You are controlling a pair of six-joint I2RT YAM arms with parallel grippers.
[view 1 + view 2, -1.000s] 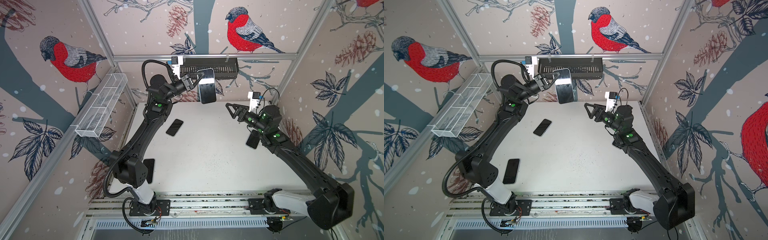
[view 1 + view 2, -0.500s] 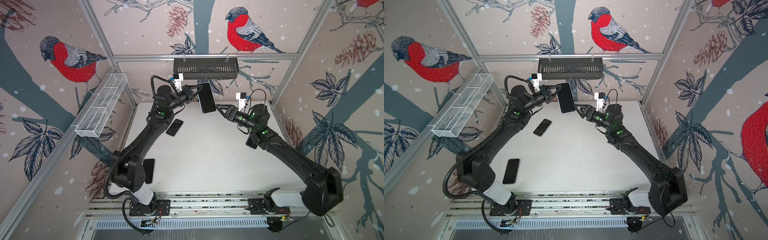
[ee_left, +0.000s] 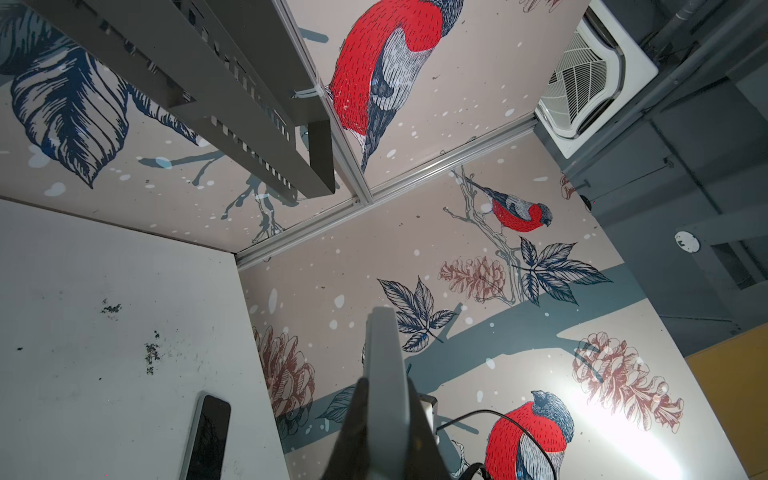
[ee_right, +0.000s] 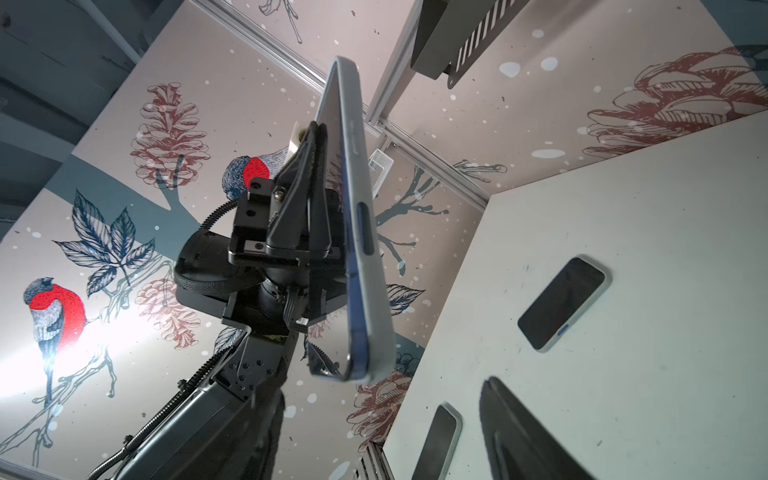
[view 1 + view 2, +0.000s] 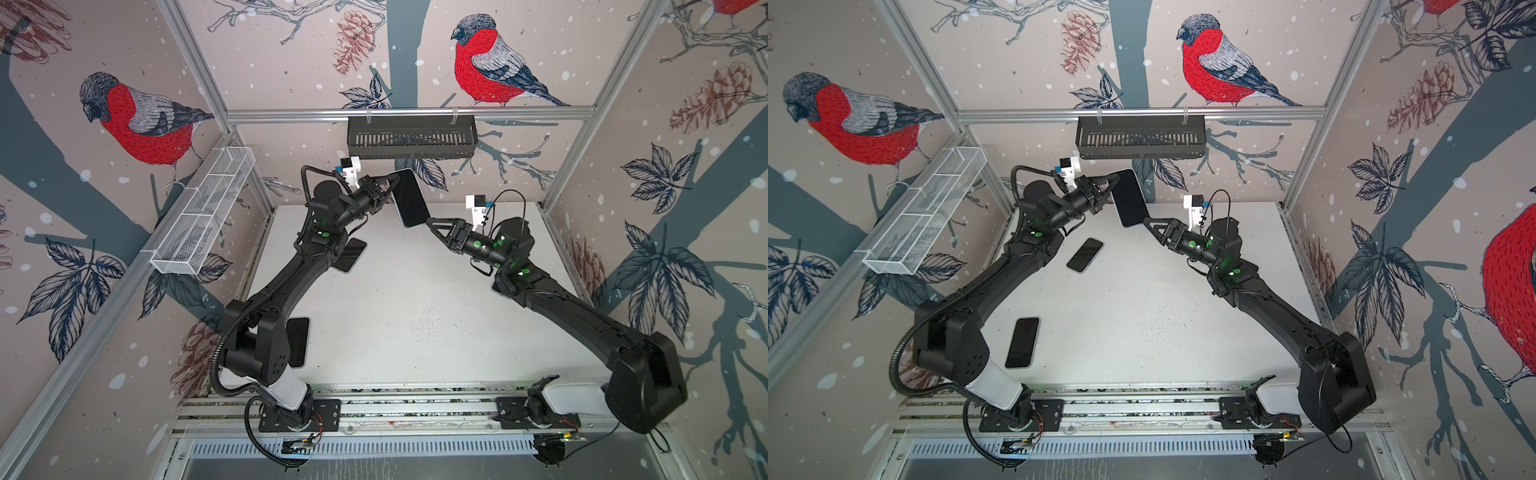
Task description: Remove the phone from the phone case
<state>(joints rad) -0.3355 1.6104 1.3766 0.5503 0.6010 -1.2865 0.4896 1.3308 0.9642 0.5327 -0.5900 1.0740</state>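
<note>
A phone [image 5: 409,199] [image 5: 1129,198] with a dark screen, in a pale phone case [image 4: 370,232], is held in the air over the back of the table. My left gripper [image 5: 390,187] [image 5: 1111,187] [image 3: 384,399] is shut on its long side, near its upper end. In the right wrist view the phone's blue rim shows inside the case's edge. My right gripper [image 5: 432,222] [image 5: 1150,224] [image 4: 386,415] is open, its tips just at the phone's lower corner. One dark finger [image 4: 511,428] stands well off to the side of that corner.
Three more phones lie screen-up on the white table [image 5: 1142,311]: one [image 5: 1085,254] under the left arm, one [image 5: 1022,342] near the left arm's base, one under the right arm. A black basket [image 5: 409,137] hangs on the back wall, a white wire basket [image 5: 203,216] on the left wall.
My left gripper has brought the phone down and toward the middle. My right gripper has moved left and slightly down to the phone's lower corner, and its jaws have narrowed a little.
</note>
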